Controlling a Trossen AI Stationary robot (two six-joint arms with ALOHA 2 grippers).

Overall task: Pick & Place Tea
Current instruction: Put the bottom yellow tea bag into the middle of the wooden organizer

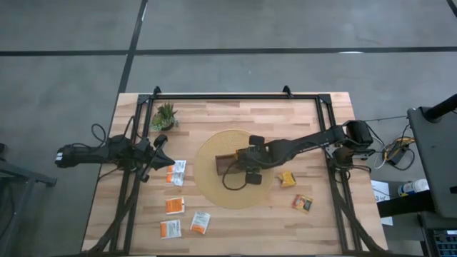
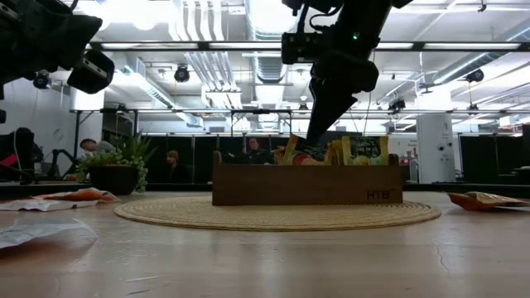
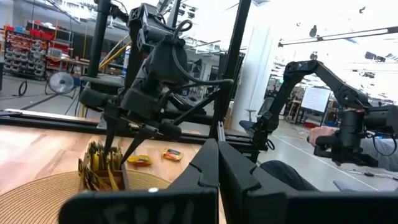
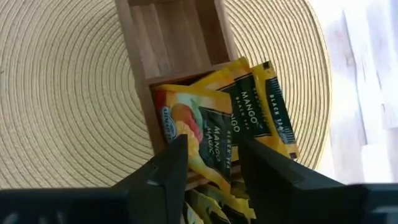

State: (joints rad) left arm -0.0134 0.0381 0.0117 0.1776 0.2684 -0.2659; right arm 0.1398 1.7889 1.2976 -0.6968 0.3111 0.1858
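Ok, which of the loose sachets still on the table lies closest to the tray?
The yellow sachet just off the mat's edge, on the right arm's side. The second one there lies farther out, and the orange-and-white ones lie beyond the mat's far side.

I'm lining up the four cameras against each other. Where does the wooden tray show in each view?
High: tray at table centre on the round mat, mostly under the right hand.
Low: centre, its long side facing the camera.
Left wrist: lower left, end-on, sachets standing in it.
Right wrist: upper centre, one compartment empty.
Shared landmark: the mat beneath it.
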